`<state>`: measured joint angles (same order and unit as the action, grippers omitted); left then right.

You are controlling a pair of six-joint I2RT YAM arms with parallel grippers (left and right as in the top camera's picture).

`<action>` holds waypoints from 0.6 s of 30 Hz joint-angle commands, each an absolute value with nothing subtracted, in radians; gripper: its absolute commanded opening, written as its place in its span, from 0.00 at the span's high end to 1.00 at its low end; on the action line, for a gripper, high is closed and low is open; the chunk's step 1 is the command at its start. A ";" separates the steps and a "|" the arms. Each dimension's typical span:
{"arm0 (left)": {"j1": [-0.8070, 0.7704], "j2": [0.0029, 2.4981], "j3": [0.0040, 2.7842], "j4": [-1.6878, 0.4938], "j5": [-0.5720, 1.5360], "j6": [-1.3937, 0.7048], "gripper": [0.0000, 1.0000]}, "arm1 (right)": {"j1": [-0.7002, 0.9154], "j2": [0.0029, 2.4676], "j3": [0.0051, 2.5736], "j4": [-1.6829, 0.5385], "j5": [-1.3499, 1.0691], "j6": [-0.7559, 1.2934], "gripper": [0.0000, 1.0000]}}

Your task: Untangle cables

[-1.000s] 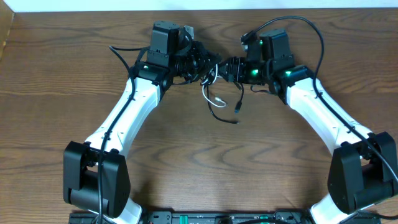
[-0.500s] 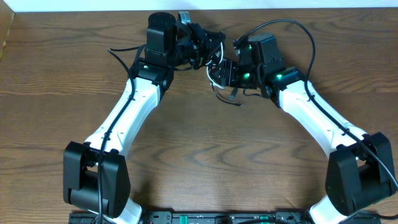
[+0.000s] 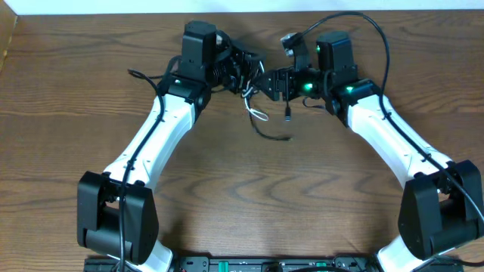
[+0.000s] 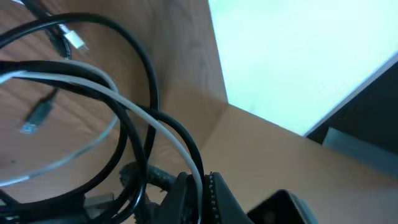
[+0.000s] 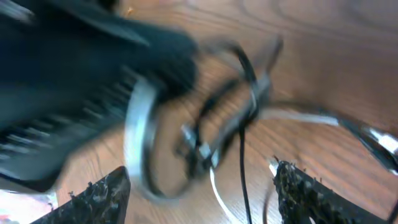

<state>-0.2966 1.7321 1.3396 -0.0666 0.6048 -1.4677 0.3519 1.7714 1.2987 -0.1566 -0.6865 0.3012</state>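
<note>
The cables are a thin white cord [image 4: 93,87] and a thin black cord [image 4: 146,68], looped together. My left gripper [image 4: 203,182] is shut on both, the white cord running up between its jaws. A black plug [image 4: 40,115] dangles over the wood. In the overhead view the bundle [image 3: 257,113] hangs between the two grippers near the table's far edge, with a black tail [image 3: 266,134] on the wood. My right gripper [image 5: 202,196] is open. Its fingers [image 5: 102,193] stand wide apart with the blurred white loop [image 5: 140,124] and black cord [image 5: 242,162] between them, untouched.
The brown wooden table [image 3: 242,196] ends in a white strip [image 3: 242,6] just behind the grippers. A thick black robot wire [image 3: 370,30] arcs over the right arm. Both arms' bases stand at the near edge.
The right gripper's jaws have widened and it has risen slightly. The left gripper has shifted slightly, still shut on the cords. The bundle now hangs lower between them.
</note>
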 commanded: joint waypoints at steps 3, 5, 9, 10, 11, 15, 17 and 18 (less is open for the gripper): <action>-0.298 1.730 1.359 -0.071 0.590 -1.480 0.93 | 0.390 1.754 1.308 -0.153 -0.690 0.273 0.34; -0.298 1.730 1.359 -0.072 0.591 -1.480 0.93 | 0.391 1.754 1.308 -0.162 -0.641 0.284 0.38; -0.299 1.730 1.359 -0.077 0.594 -1.479 0.93 | 0.391 1.754 1.308 -0.173 -0.466 0.374 0.53; -0.299 1.730 1.359 -0.091 0.594 -1.479 0.92 | 0.391 1.754 1.308 -0.170 -0.419 0.383 0.55; -0.299 1.730 1.359 -0.098 0.594 -1.478 0.93 | 0.391 1.754 1.308 -0.167 -0.403 0.386 0.56; -0.300 1.730 1.359 -0.131 0.594 -1.428 0.93 | 0.391 1.754 1.308 -0.145 -0.395 0.386 0.57; -0.308 1.730 1.359 -0.134 0.595 -1.414 0.93 | 0.391 1.755 1.308 -0.141 -0.395 0.389 0.60; -0.313 1.730 1.359 -0.134 0.595 -1.410 0.93 | 0.391 1.755 1.308 -0.141 -0.394 0.389 0.61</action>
<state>-0.2993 1.7321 1.3396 -0.1310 0.5957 -1.4540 0.3912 1.7714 1.2987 -0.1467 -0.4393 0.3729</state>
